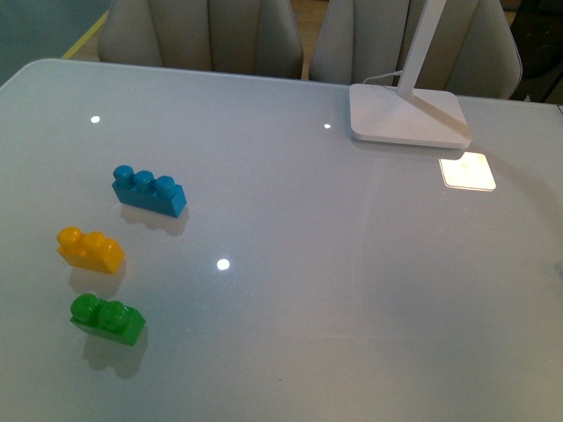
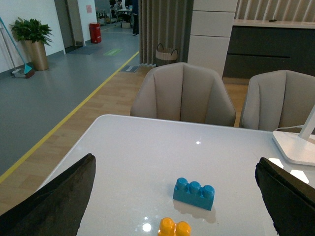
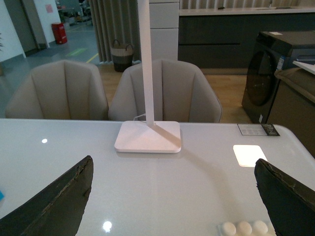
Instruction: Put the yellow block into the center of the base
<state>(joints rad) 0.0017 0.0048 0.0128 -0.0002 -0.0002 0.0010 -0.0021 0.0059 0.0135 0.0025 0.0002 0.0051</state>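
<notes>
The white table (image 1: 352,290) fills my front view, and neither arm shows in it. The white lamp foot (image 1: 409,114) sits at the far right. Both pincers are spread wide and hold nothing: the left gripper (image 2: 174,160) looks over the bricks, and the right gripper (image 3: 173,162) faces the lamp.

Of the base (image 3: 243,227) I see only a row of round white studs at the edge of the right wrist view, on the robot's right side. It does not appear in the front view, so I cannot judge how it lies.

The bricks stand in a line on the left, apart from one another: the blue three-stud brick (image 1: 149,191) farthest, the green brick (image 1: 108,318) nearest, and the yellow block (image 1: 90,250) between them, studs up.

I judge the task not yet begun, with the reach for the yellow block as the step in hand. My next move should bring the left gripper down over it, closing across its sides without nudging either neighbour.
</notes>
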